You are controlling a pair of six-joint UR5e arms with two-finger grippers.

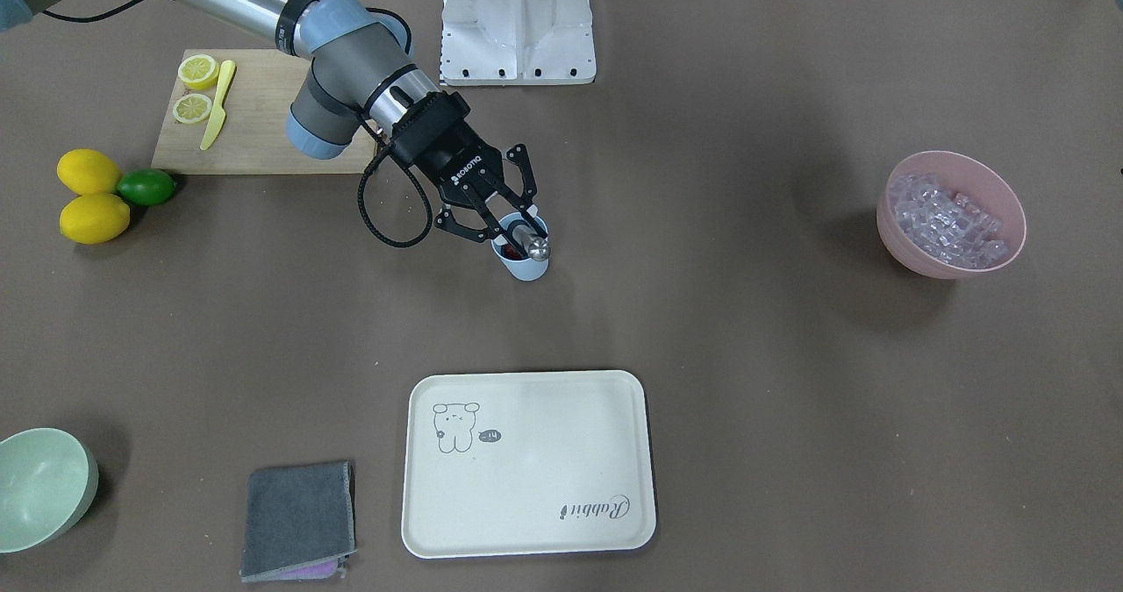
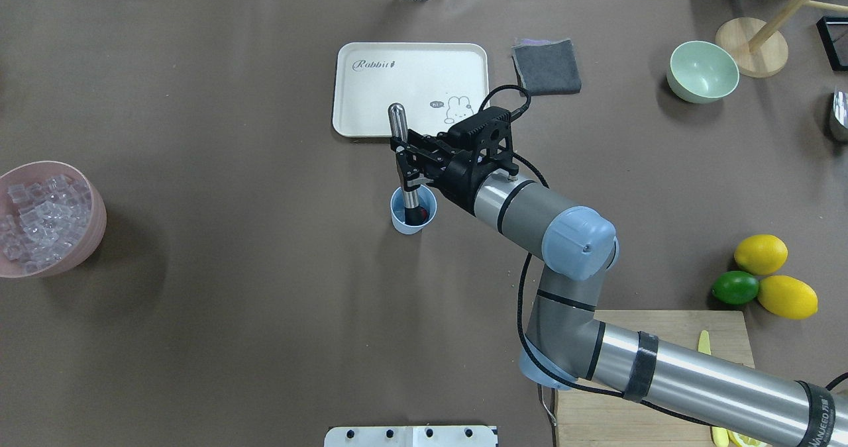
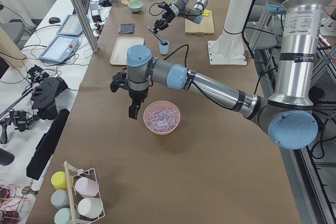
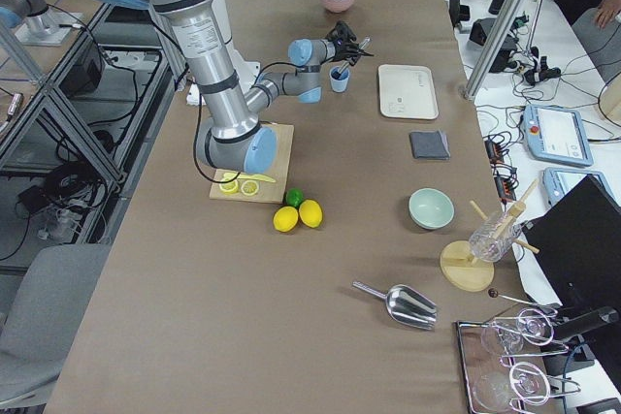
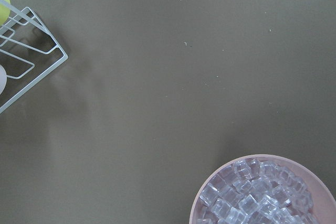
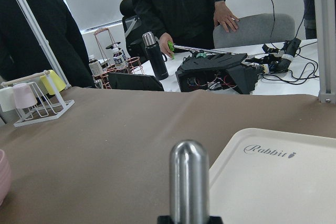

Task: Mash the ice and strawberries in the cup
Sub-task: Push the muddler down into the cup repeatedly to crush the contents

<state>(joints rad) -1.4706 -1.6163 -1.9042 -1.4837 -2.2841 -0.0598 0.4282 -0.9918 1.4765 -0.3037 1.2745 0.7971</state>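
Note:
The light-blue cup (image 2: 400, 221) stands mid-table, also seen in the front view as cup (image 1: 526, 268). My right gripper (image 2: 407, 169) is shut on a steel muddler (image 2: 397, 126), which stands tilted with its lower end inside the cup. A speck of red, the strawberry (image 1: 501, 246), shows inside the cup beside the muddler. Ice (image 2: 36, 215) fills a pink bowl (image 2: 93, 225) at the table's left end; I cannot make out ice in the cup. My left gripper (image 3: 133, 112) hangs beside that bowl, and I cannot tell if it is open or shut.
A cream tray (image 2: 371, 112), a grey cloth (image 2: 546, 66) and a pale green bowl (image 2: 702, 73) lie beyond the cup. Two lemons (image 2: 760, 253) and a lime (image 2: 734, 287) sit by the cutting board (image 1: 254, 136). A wire cup rack (image 5: 23, 59) stands near the pink bowl.

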